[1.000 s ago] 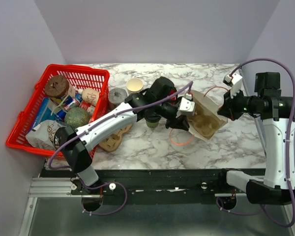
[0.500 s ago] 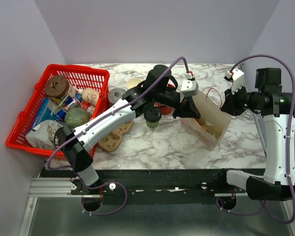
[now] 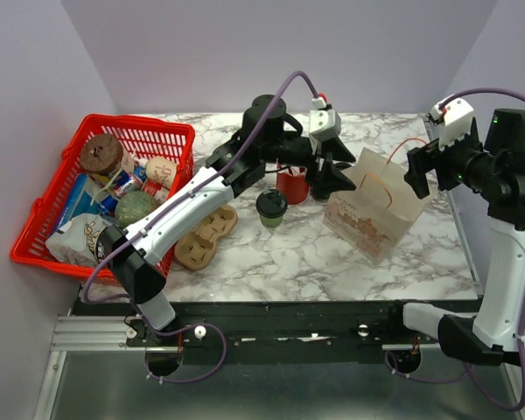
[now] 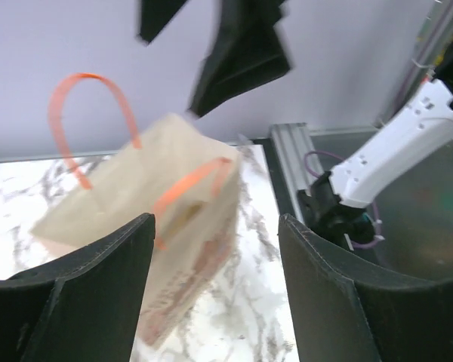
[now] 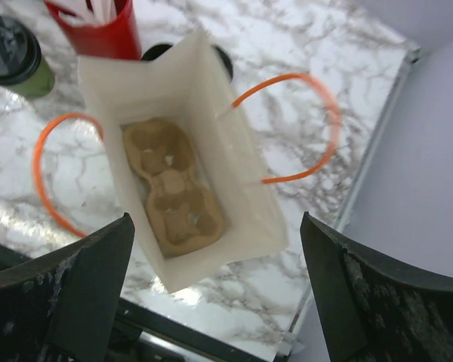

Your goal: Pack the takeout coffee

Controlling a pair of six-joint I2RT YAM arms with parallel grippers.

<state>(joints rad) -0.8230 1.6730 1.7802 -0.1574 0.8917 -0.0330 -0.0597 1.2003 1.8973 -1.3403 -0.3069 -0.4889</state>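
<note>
Left hand (image 3: 331, 179): fingers (image 4: 75, 302) spread wide, nothing between them. It hangs over the far middle of the surface (image 3: 297, 262).

Right hand (image 3: 417, 171): fingers (image 5: 68, 302) also spread wide and empty.

Takeout coffee (image 3: 271, 206): standing upright on the surface with its black lid on. It is to the left of the left hand and nearer the arm bases, clear of the fingers. From the right hand it lies well off to the left, beyond the bag, and shows at the upper left corner of the right wrist view (image 5: 13, 56). Neither hand is in contact with it.

Red cup (image 3: 291, 184): holds white straws and stands just left of the left hand, between that hand and the coffee.

Paper bag (image 3: 372, 210): cream with orange loop handles, standing on the surface between the two hands. The left hand is at its left edge and the right hand at its far right corner. The right hand looks straight down into its open mouth (image 5: 181, 151). Contact between either hand and the bag cannot be determined. The left wrist view has the bag directly ahead of the open fingers (image 4: 143, 226).

Cup carrier (image 5: 174, 188): brown moulded pulp, lying flat in the bottom of the bag below the right hand, its wells unoccupied.

Second pulp carrier (image 3: 201, 241): on the surface, well left of the left hand and towards the bases.

Red basket (image 3: 35, 236): far left of both hands, filled with assorted goods.
</note>
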